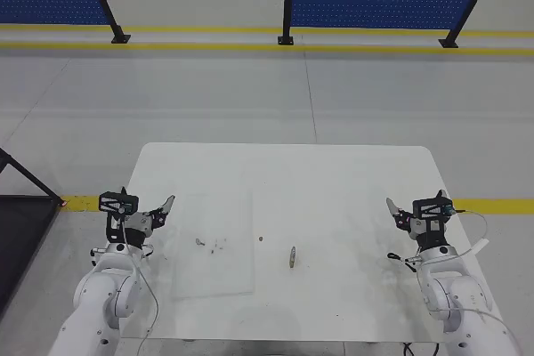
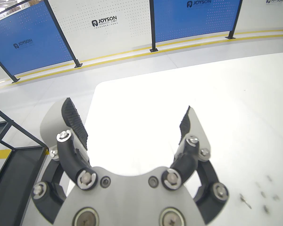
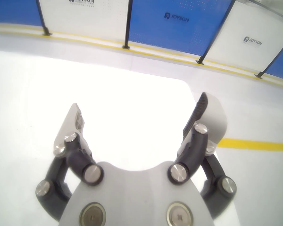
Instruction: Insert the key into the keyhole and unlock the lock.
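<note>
A small brass-and-grey lock (image 1: 291,257) lies near the middle of the white table (image 1: 338,178), towards the front. To its left a small key (image 1: 200,241) and a few tiny dark metal bits (image 1: 216,246) rest on a thin pale mat (image 1: 214,276). The left wrist view shows the key (image 2: 245,201) and the metal bits (image 2: 264,194) off to one side of my left gripper (image 2: 128,104). My left gripper (image 1: 147,201) hangs open and empty over the table's left edge. My right gripper (image 1: 416,202), also open and empty (image 3: 139,99), is over the right edge.
A tiny dark dot (image 1: 261,238) sits just right of the mat. A black metal rack (image 1: 9,222) stands on the floor left of the table. Blue and white fence panels (image 1: 374,11) line the far side beyond a yellow floor stripe.
</note>
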Controlling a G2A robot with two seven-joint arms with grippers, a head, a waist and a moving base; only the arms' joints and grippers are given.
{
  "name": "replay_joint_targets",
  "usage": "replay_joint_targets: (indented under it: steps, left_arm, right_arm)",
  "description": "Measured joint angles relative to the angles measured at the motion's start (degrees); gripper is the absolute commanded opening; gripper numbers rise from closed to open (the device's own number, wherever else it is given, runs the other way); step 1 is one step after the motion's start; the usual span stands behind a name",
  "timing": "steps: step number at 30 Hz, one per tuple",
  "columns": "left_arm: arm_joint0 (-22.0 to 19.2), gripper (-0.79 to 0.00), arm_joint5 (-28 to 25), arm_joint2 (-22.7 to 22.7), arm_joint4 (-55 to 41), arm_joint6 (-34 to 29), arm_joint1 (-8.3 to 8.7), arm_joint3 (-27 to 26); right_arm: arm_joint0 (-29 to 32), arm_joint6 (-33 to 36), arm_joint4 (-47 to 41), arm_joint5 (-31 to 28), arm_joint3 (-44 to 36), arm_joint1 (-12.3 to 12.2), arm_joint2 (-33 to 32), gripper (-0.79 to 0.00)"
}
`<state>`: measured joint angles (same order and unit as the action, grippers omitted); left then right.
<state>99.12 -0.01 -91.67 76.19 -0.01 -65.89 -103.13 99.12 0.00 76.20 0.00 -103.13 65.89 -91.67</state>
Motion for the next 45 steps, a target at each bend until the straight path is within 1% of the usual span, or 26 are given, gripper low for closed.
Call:
replay_joint_targets:
  steps: [2,5,8,11,14,15,18,20,23,26,29,33,36,39,45]
  left_arm:
    - [-0.1,0.000,-0.6,0.2,-1.2,-0.6,-0.09,-0.1]
    - [-0.2,0.000,-2.3,-0.1,-4.2,-3.3,-0.13,-1.6]
    - [0.0,0.000,-4.5,-0.5,-6.4,-7.1,-0.08,-4.3]
    - [0.0,0.000,-6.5,-0.9,-9.1,-13.0,0.03,-7.2]
    - [-0.7,0.000,-8.0,-1.1,-11.2,-22.9,0.26,-9.0]
    - [-1.6,0.000,-8.4,-1.2,-13.2,-27.3,0.30,-9.2]
    - [-3.9,0.000,-8.1,-1.2,-19.4,-36.9,0.38,-9.3]
    - [-5.2,0.000,-7.5,-1.1,-23.4,-42.0,0.40,-9.7]
    - [-6.6,0.000,-6.1,-1.3,-29.9,-49.1,0.47,-10.6]
    - [-7.2,0.000,-2.9,-1.2,-34.0,-54.9,0.52,-11.5]
    - [-7.5,0.000,1.7,-0.9,-38.5,-59.4,0.48,-12.9]
    - [-8.0,0.000,10.8,0.0,-40.0,-66.3,0.57,-15.7]
    - [-9.1,0.000,14.2,0.5,-41.2,-70.3,0.73,-16.4]
    - [-9.9,0.000,16.4,1.5,-40.3,-72.0,0.89,-15.9]
    - [-10.0,0.000,17.6,3.4,-37.9,-71.6,1.14,-15.5]
  right_arm:
    - [0.0,0.0,0.0,0.0,0.0,0.0,0.0,0.000]
    - [0.0,0.0,0.0,0.0,0.0,0.0,0.0,0.000]
    - [0.0,0.0,0.0,0.0,0.0,0.0,0.0,0.000]
    - [0.0,0.0,0.0,0.0,0.0,0.0,0.0,0.000]
    - [0.0,0.0,0.0,0.0,0.0,0.0,0.0,0.000]
    - [0.0,0.0,0.0,0.0,0.0,0.0,0.0,0.000]
    - [0.0,0.0,0.0,0.0,0.0,0.0,0.0,0.000]
    - [0.0,0.0,0.0,0.0,0.0,0.0,0.0,0.000]
    - [0.0,0.0,0.0,0.0,0.0,0.0,0.0,0.000]
    - [0.0,0.0,0.0,0.0,0.0,0.0,0.0,0.000]
    - [0.0,0.0,0.0,0.0,0.0,0.0,0.0,0.000]
    - [0.0,0.0,0.0,0.0,0.0,0.0,0.0,0.000]
    - [0.0,0.0,0.0,0.0,0.0,0.0,0.0,0.000]
    - [0.0,0.0,0.0,0.0,0.0,0.0,0.0,0.000]
    - [0.0,0.0,0.0,0.0,0.0,0.0,0.0,0.000]
